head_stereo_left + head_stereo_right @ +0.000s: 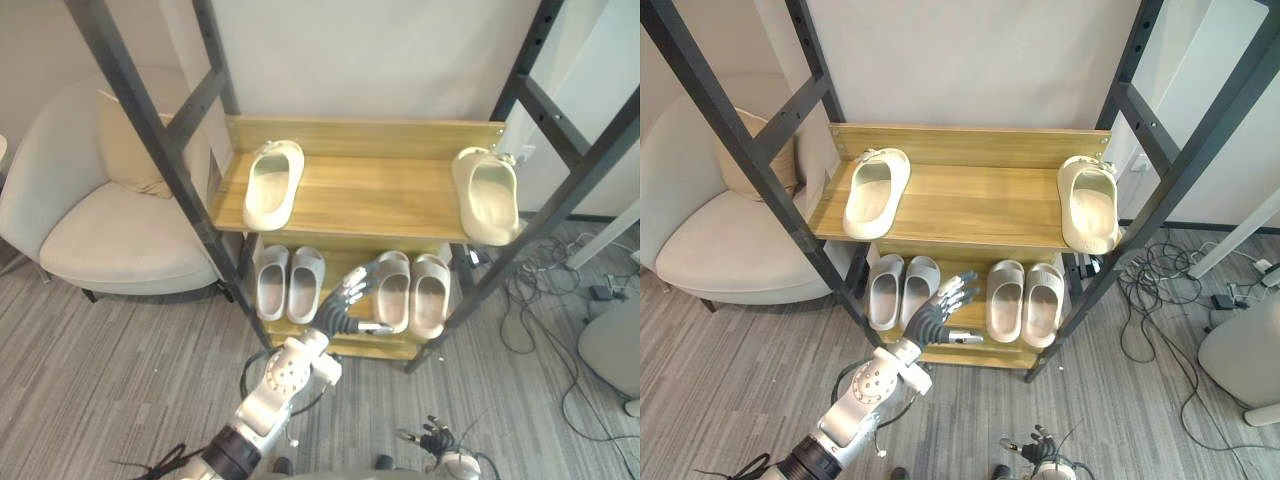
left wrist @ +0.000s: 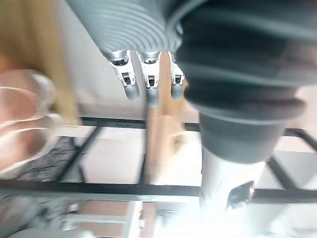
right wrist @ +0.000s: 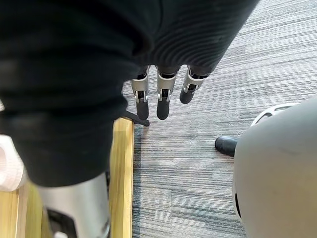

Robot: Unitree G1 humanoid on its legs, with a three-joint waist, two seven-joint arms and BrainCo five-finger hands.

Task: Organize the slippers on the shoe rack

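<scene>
1. The left cream slipper [image 1: 272, 183] and right cream slipper [image 1: 488, 193] lie well apart on your shoe rack's [image 1: 150, 130] top shelf [image 1: 380, 195].
2. Your left hand [image 1: 338, 315] hovers between the left grey pair [image 1: 288, 282] and right grey pair [image 1: 412, 292] below, fingers straight, empty.
3. Your right hand [image 1: 440, 440] hangs low, fingers relaxed, empty.

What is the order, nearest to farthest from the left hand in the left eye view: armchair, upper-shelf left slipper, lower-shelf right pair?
1. Lower-shelf right pair, beside the left hand.
2. Upper-shelf left slipper, above, leftward.
3. Armchair, far left.
</scene>
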